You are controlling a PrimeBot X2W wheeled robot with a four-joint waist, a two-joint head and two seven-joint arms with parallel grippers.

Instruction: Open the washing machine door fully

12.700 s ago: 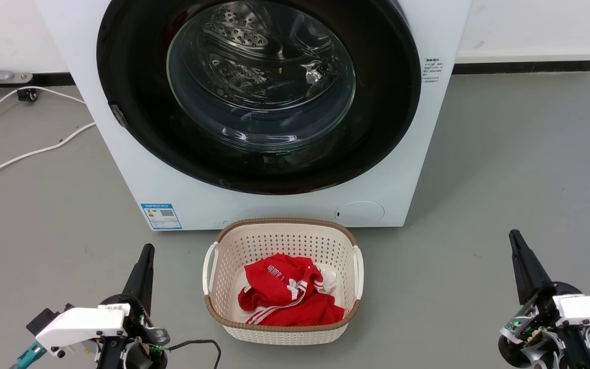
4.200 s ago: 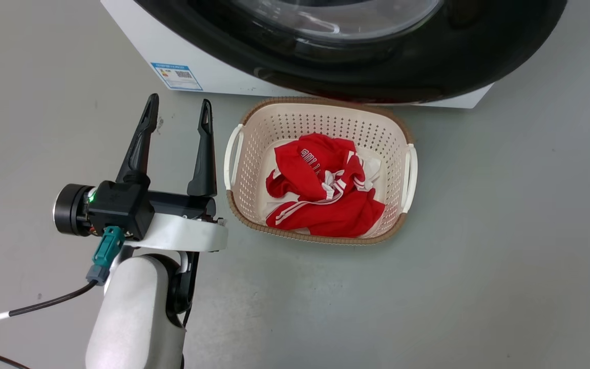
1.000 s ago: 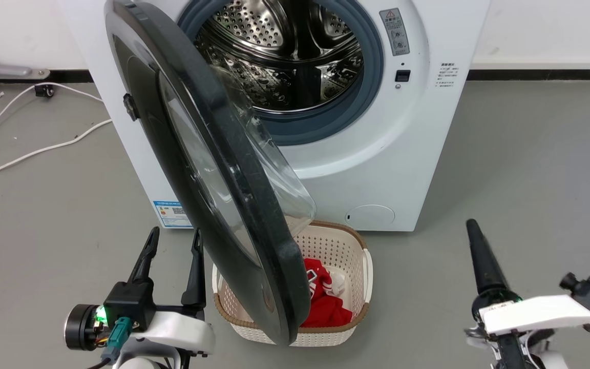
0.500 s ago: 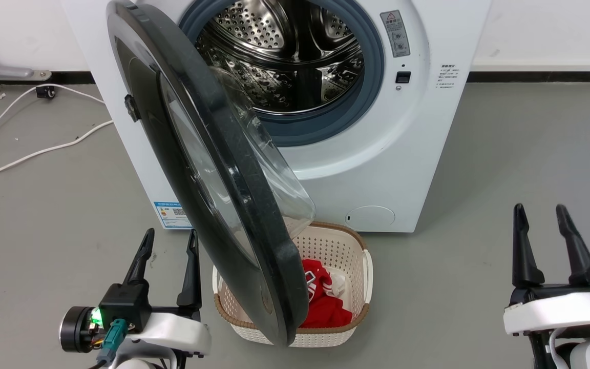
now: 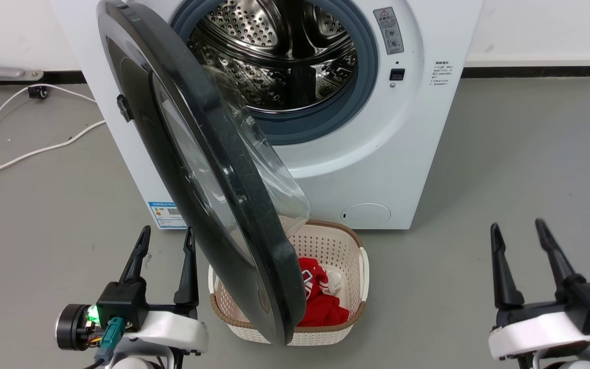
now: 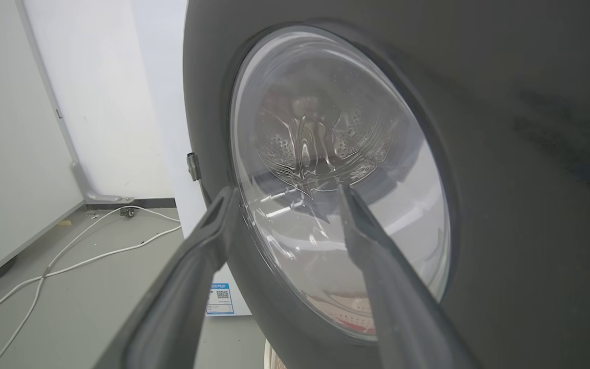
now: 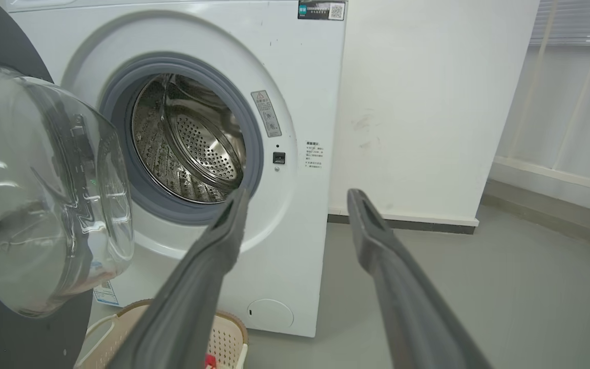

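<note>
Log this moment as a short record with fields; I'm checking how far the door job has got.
door: washing machine door swung out from the front, hinged at the head view's left, drum exposed; not folded right back
left gripper: open, empty, beside the door's outer face
right gripper: open, empty, well off to the right
below door: basket holding red garment
task: probably not finished

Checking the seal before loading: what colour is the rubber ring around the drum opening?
The rubber ring is blue-grey, plain with no pattern; it shows best in the right wrist view.
</note>
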